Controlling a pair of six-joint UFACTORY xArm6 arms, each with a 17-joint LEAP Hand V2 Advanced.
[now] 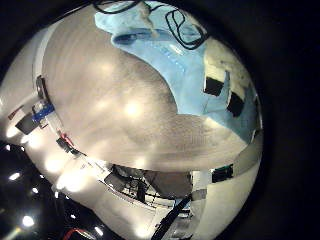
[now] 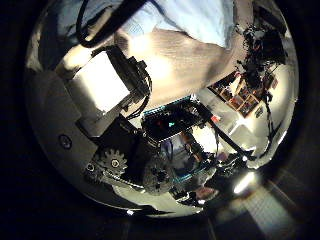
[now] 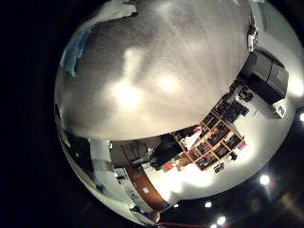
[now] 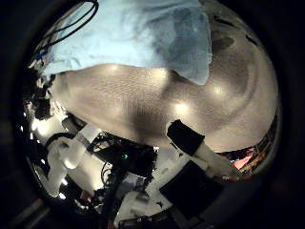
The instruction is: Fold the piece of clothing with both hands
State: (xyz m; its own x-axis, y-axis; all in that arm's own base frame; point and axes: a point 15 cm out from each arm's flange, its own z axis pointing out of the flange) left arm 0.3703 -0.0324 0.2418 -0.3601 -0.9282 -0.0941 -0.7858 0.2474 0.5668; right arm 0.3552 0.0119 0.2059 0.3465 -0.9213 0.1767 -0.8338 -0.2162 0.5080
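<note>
The piece of clothing (image 4: 133,33) lies spread flat on the table (image 4: 162,95), with one edge folded over near the middle. From the right thumb side my right hand's fingers (image 4: 202,145) reach out over bare tabletop, short of the cloth and holding nothing. In the right little finger side view the clothing (image 3: 85,43) shows only as a strip at the table's far edge. My left hand's fingers (image 2: 108,85) look relaxed above the table, with the clothing (image 2: 190,15) beyond them. In the left little finger side view, finger parts (image 1: 225,92) show over the cloth's (image 1: 150,40) edge.
A dark cable (image 1: 180,25) loops across the clothing. Bare tabletop (image 3: 161,76) stretches under the right hand. Shelves and room clutter (image 3: 214,138) stand beyond the table's edge.
</note>
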